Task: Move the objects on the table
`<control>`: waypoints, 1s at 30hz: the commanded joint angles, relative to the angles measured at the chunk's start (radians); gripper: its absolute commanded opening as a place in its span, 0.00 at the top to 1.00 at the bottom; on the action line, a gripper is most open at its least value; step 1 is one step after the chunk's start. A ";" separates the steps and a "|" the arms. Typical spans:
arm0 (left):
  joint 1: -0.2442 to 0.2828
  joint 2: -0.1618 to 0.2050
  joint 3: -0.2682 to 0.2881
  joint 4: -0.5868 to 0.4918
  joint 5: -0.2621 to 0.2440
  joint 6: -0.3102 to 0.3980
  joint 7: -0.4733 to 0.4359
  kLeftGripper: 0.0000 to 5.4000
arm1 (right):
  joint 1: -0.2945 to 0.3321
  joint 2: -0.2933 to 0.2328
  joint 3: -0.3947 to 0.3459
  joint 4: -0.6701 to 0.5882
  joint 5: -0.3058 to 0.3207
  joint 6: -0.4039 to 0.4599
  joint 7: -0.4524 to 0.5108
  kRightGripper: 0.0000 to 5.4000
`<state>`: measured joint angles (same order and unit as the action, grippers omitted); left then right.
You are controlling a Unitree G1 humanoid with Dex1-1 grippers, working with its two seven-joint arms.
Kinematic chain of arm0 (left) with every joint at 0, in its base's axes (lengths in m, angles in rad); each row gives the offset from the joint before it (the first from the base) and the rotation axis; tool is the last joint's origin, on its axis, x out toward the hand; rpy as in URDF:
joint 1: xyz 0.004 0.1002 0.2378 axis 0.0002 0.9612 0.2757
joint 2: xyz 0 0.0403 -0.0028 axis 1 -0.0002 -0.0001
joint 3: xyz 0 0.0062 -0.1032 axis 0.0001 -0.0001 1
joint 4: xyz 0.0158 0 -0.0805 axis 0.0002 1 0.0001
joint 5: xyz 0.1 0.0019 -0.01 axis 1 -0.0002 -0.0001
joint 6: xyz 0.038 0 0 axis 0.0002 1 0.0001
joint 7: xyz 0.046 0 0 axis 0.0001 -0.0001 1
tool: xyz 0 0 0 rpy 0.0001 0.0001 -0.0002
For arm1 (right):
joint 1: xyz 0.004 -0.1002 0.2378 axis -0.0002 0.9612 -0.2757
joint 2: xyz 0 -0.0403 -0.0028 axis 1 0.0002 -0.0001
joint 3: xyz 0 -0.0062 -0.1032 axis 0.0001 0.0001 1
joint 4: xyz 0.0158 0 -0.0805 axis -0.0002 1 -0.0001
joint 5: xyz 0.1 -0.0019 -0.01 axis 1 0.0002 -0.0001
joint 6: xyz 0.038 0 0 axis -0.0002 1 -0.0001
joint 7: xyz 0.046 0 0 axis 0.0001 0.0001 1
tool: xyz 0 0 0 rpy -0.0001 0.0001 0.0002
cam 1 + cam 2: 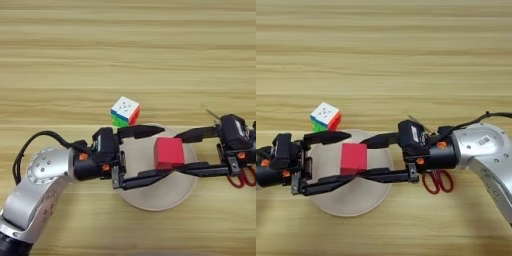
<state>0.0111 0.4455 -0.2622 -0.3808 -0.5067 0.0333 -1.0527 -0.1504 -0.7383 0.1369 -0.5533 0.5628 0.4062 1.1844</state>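
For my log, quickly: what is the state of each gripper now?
Left gripper: open, fingers on either side of the red cube above the plate.
Right gripper: closed on the same cube.

Looks like a lab bench or test setup: bare wooden table filling the view, humanoid arms with exposed cables and metal housings, and a handful of practice props only — puzzle cube, red cube, plate, scissors.
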 commanded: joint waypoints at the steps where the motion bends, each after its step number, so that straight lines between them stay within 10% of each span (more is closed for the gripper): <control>1: -0.004 0.005 -0.007 0.002 0.012 0.000 -0.006 0.39 | -0.009 -0.009 -0.002 -0.027 0.017 0.012 -0.008 0.56; 10: -0.001 0.002 -0.007 0.005 0.017 -0.005 -0.005 0.55 | -0.008 -0.014 0.000 -0.032 0.024 0.012 -0.015 0.56; 30: 0.001 -0.004 -0.008 0.012 0.024 -0.013 -0.003 0.56 | 0.000 -0.025 0.004 -0.028 0.019 0.007 -0.011 0.56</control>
<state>0.0139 0.4439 -0.2721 -0.3782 -0.4969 0.0260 -1.0647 -0.1497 -0.7505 0.1399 -0.5704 0.5751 0.4072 1.1692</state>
